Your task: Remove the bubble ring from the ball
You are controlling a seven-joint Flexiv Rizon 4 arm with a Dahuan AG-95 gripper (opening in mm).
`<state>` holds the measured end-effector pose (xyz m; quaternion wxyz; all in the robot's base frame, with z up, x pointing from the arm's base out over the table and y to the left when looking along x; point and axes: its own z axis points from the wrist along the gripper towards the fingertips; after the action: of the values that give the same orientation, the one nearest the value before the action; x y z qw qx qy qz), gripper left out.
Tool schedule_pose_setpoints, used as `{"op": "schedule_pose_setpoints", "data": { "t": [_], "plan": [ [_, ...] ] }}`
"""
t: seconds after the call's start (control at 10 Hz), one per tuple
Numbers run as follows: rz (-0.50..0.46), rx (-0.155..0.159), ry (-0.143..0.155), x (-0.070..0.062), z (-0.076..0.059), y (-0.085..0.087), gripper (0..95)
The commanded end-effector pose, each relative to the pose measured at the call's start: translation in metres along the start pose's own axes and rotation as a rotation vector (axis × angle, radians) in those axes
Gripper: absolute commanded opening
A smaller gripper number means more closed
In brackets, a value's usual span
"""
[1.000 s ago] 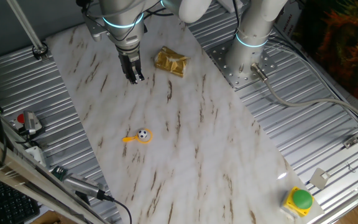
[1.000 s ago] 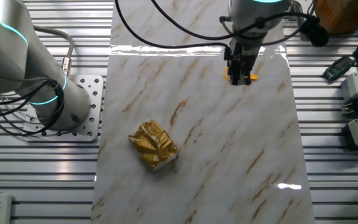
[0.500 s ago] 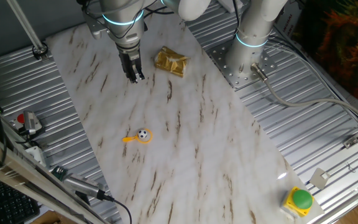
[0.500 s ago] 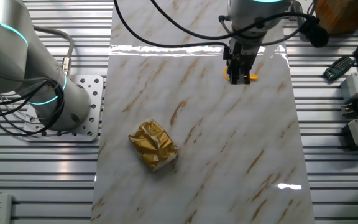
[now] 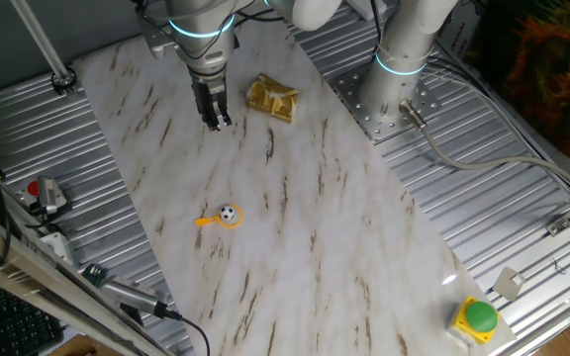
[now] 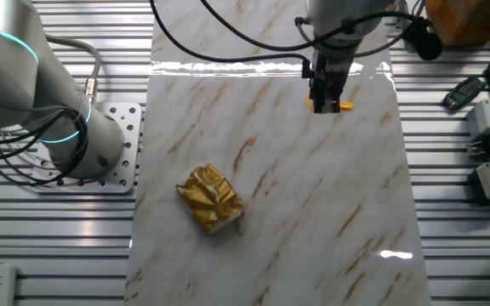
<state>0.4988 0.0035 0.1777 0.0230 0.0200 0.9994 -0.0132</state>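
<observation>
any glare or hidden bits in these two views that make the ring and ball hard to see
One fixed view: even light, bubble ring around the ball small but clear. The other fixed view: a bright glare band crosses the table's far edge, and the gripper hides the ball, leaving only an orange edge of the ring.

Robotics lab: ribbed aluminium bench (image 5: 522, 213), emergency-stop button (image 5: 479, 316), bolted arm base (image 5: 392, 94).

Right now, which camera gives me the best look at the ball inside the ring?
The fixed view with the green button: the ball sits in plain sight inside the orange ring, far from the pincer. In the other fixed view the pincer covers the ball; only bits of the ring peek out.
</observation>
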Motion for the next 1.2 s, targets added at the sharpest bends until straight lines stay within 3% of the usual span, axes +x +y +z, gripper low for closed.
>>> {"op": "schedule_pose_setpoints", "data": {
  "t": [0.1,0.6,0.9,1.2],
  "plan": [
    [-0.004,-0.01,0.003,0.001,0.0,-0.001,0.0],
    [0.018,-0.009,0.0,0.007,0.003,-0.002,0.0],
    [0.042,-0.008,-0.008,-0.023,0.017,-0.003,0.0],
    [0.08,-0.005,-0.006,-0.055,0.026,0.011,0.0]
  ]
}}
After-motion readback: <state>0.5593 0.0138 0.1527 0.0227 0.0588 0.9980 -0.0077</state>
